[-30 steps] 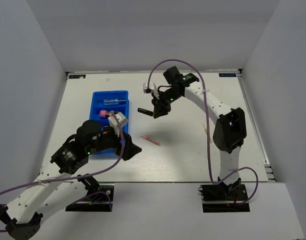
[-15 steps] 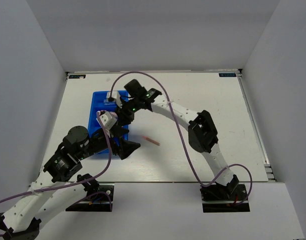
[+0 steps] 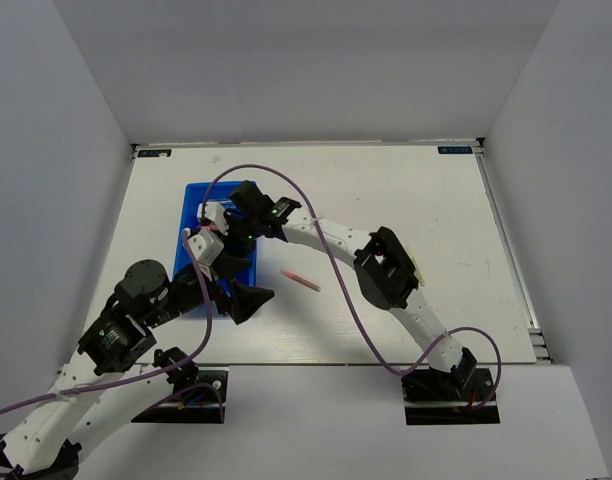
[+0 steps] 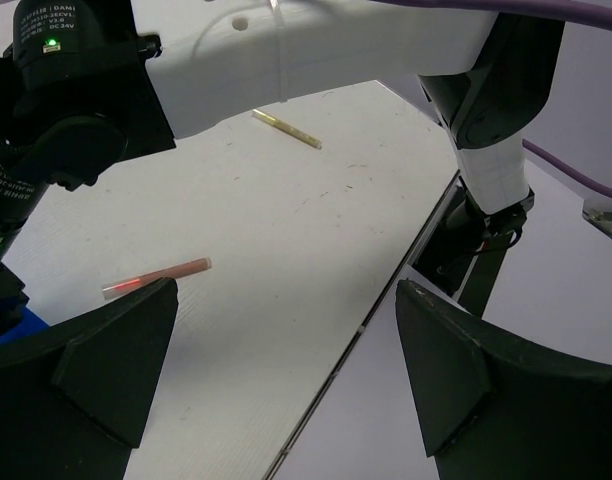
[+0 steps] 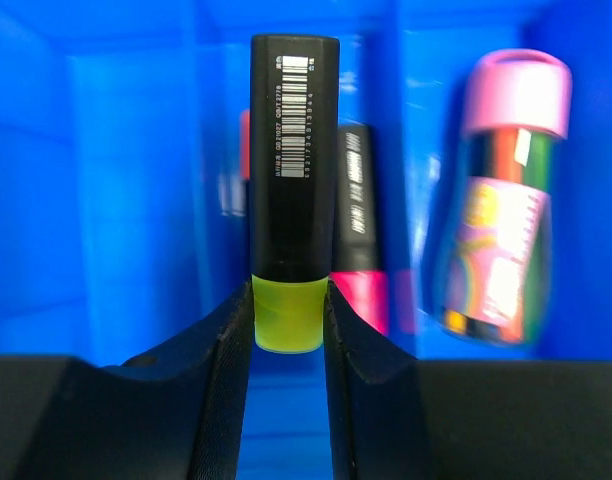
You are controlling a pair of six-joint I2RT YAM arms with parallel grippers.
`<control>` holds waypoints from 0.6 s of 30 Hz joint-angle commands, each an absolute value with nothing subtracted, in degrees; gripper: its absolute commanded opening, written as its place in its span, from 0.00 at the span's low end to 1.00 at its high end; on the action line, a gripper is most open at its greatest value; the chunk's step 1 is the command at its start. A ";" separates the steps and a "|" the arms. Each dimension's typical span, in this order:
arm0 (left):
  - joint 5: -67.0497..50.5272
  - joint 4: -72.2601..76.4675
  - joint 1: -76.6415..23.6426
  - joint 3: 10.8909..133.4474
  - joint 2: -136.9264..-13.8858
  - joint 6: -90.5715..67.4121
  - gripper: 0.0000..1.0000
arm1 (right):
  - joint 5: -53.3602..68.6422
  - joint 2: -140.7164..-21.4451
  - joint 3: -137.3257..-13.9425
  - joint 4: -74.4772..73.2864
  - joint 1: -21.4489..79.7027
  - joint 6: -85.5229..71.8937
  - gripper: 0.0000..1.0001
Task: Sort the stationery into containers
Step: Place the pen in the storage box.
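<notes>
Highlighter (image 5: 294, 160): black barrel, yellow cap; light, rigid, smooth plastic. I judge it could slip in a loose pinch.
Right claw (image 5: 286, 330): closed narrow on the yellow cap end, with the barrel sticking out ahead of the fingers.
Position: held over the blue tray (image 5: 126, 180), above a compartment where a pink-capped highlighter (image 5: 358, 250) lies. A pink-orange tube (image 5: 501, 200) lies to its right.
Left claw (image 4: 286, 350): spread wide and holding nothing, above the table (image 4: 316, 220) near its front edge.
Loose items: pink stick (image 4: 156, 280) just ahead of the left claw; pale-yellow stick (image 4: 286, 128) farther off.
Handling: both sticks look thin, light and lie flat. I would pinch one mid-length, across its width, with the fingertips low to the table.
</notes>
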State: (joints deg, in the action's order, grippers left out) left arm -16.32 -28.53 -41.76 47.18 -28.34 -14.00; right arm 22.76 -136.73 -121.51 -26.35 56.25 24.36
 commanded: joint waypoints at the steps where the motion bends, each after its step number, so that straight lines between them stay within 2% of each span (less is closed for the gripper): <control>1: -15.65 -29.44 -41.66 47.20 -27.77 -13.54 1.00 | 18.90 -136.14 -122.96 -22.94 55.99 27.33 0.07; 4: -15.30 -29.70 -41.75 47.11 -27.51 -13.71 1.00 | 18.28 -135.79 -122.78 -23.20 56.25 28.56 0.23; 5: -15.29 -29.97 -41.75 47.02 -27.16 -13.71 1.00 | 18.19 -135.70 -122.61 -23.46 56.42 28.83 0.31; 6: -15.29 -30.14 -41.75 47.20 -27.33 -13.71 1.00 | 18.45 -135.18 -122.52 -23.64 56.43 29.00 0.48; 9: -15.12 -30.59 -41.75 47.55 -27.16 -13.97 1.00 | 20.82 -133.95 -122.17 -23.99 56.69 28.74 0.65; 12: -14.50 -31.20 -41.75 48.34 -26.90 -14.41 1.00 | 21.79 -132.46 -121.99 -24.87 56.86 27.34 0.65; 14: -14.41 -31.72 -41.66 49.47 -27.07 -15.02 0.97 | 23.02 -131.32 -121.99 -24.96 56.95 25.16 0.58; 15: -14.76 -31.99 -41.66 49.83 -27.24 -15.20 0.91 | 23.38 -130.44 -122.17 -24.96 56.87 24.18 0.54; 16: -15.20 -32.95 -41.75 50.62 -27.86 -15.21 0.85 | 23.73 -129.91 -122.43 -25.13 57.04 23.04 0.37; 17: -15.64 -33.65 -41.75 52.54 -28.64 -15.21 0.77 | 23.64 -128.68 -122.87 -24.79 57.04 20.50 0.26; 18: -16.25 -35.05 -41.75 53.25 -29.35 -15.21 0.52 | 23.12 -127.45 -122.87 -24.52 57.04 19.70 0.14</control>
State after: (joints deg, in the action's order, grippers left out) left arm -15.49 -32.69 -41.76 49.10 -27.92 -14.94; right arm 21.56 -135.17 -121.49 -25.93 56.66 24.77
